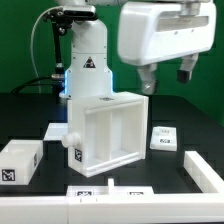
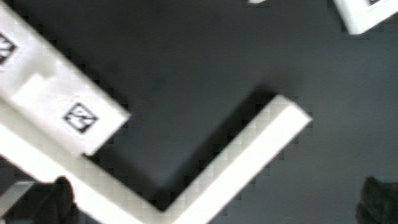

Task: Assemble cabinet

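The cabinet is a large hollow white box with an inner divider. It stands mid-table with its open side facing the camera, a square tag low on its left face and a small round peg beside it. My gripper hangs high above the table, up and to the exterior view's right of the cabinet. It is open and holds nothing. In the wrist view my gripper shows only as two dark fingertips far apart over the black table. I cannot make out the cabinet there.
A small white tagged block lies at the exterior view's left and another at its right. The marker board lies in front. A white bar runs at the right. The wrist view shows a white angled bar and a tagged white strip.
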### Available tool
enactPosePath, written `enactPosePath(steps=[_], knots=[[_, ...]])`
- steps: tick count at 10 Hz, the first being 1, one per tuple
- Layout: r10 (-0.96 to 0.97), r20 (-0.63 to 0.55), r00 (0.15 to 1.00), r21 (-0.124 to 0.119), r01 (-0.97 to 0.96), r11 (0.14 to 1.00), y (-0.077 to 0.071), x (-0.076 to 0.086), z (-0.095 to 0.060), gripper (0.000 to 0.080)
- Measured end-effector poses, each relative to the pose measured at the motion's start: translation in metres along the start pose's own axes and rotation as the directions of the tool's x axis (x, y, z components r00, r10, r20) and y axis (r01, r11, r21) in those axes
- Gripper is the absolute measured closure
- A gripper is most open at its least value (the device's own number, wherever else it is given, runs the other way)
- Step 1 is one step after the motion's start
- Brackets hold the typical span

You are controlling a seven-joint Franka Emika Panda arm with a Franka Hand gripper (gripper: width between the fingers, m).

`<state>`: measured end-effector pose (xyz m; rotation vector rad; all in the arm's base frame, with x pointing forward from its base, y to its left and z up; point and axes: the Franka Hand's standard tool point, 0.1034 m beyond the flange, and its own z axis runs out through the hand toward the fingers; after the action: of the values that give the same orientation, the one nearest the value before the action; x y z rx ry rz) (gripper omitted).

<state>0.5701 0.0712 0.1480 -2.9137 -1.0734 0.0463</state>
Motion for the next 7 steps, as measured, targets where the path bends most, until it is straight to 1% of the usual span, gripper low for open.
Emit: enactPosePath(steps=[1,2,3,4,5,6,7], knots=[[-0.036,0.031,0.999,0.033,0.035,0.999,0.014,-0.012,0.006,0.0003],[-0.008,0.029,1.000,0.028,0.007,1.000,0.019,-0.009,0.006,0.0003],[-0.015,0.029,0.999,0.028,0.014,0.999,0.016,-0.008,0.006,0.0003],[-0.014,0.029,0.999,0.029,0.013,1.000,0.016,-0.008,0.007,0.0003],[-0.001,0.029,1.000,0.031,0.000,1.000,0.021,-0.010,0.009,0.0003],[0.062,0.025,0.998,0.024,-0.062,0.998,0.041,-0.011,0.013,0.0003],[0.172,0.010,0.985,0.011,-0.172,0.985,0.054,-0.007,0.019,0.0003]])
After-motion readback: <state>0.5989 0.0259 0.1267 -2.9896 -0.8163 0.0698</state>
